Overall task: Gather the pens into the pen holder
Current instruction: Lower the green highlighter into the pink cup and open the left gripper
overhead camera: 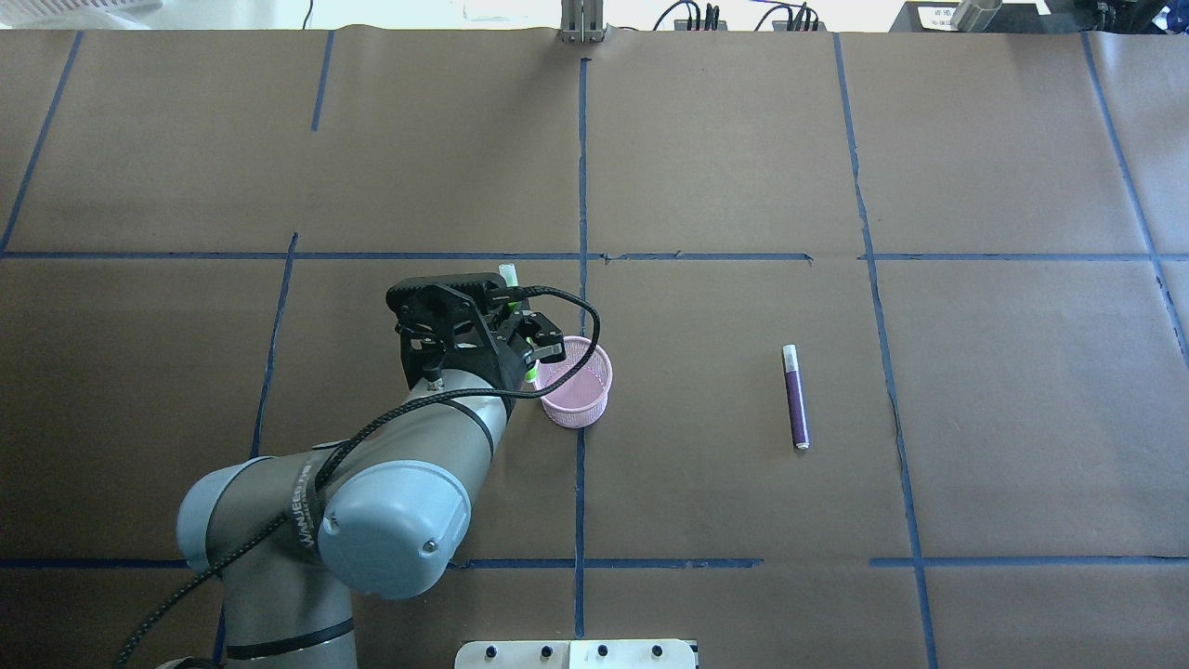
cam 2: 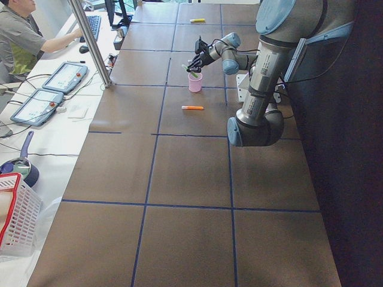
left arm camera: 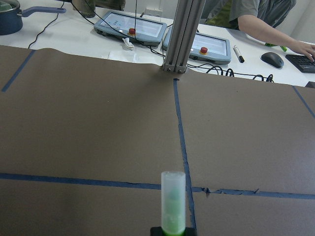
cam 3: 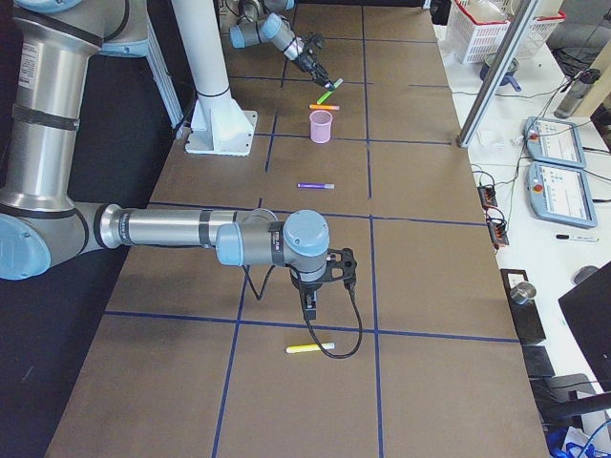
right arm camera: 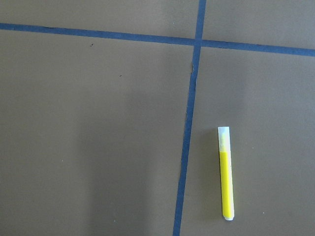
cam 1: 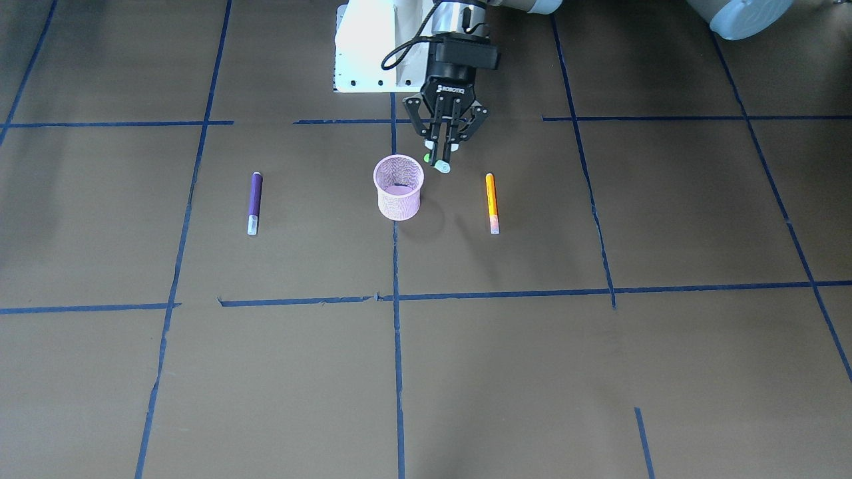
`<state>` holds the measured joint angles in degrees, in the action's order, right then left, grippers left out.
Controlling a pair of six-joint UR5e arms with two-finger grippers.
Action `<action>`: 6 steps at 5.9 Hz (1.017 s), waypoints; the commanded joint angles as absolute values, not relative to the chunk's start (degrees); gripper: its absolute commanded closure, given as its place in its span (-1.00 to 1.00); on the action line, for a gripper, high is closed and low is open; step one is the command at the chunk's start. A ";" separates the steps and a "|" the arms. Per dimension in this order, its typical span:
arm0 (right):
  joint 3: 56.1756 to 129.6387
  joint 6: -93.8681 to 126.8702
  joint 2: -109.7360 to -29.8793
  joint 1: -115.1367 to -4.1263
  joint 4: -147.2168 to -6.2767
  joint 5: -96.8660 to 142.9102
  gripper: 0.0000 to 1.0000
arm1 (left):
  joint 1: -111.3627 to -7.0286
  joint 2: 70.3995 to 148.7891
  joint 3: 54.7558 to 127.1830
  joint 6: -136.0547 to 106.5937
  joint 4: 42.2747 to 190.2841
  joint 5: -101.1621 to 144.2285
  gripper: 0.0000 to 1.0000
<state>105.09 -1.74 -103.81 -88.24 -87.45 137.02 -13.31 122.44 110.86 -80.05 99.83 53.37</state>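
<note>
Your green pen [left arm camera: 173, 206] is off the worktop [cam 1: 532, 372], pinched across its barrel by the left hand [cam 1: 442, 152], fingers closed narrow on it. It hangs slanted, pale cap forward, above and just beside the rim of the pink pen holder [cam 1: 399, 203], probably ready to be carried over the mouth. The purple pen [cam 1: 254, 201] and orange pen [cam 1: 492, 201] lie flat either side of the holder. A yellow pen [right arm camera: 226, 172] lies near the right hand [cam 3: 310, 298]; whether that hand is open, I cannot tell.
</note>
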 commanded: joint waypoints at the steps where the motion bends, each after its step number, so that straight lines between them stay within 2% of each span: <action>1: 104.25 -1.93 -103.80 -88.24 -87.36 136.93 -1.00 | -11.69 125.57 107.43 -81.73 99.84 52.65 1.00; 4: 104.24 -1.76 -103.80 -88.24 -87.28 136.93 -1.00 | -11.51 127.00 103.81 -83.32 100.46 52.65 1.00; 5: 104.24 -1.84 -103.80 -88.24 -87.28 136.93 -1.00 | -11.51 127.00 103.62 -84.19 100.46 52.65 0.78; 6: 104.24 -1.76 -103.80 -88.24 -87.28 136.93 -1.00 | -11.51 127.00 103.54 -83.94 100.63 52.82 -0.10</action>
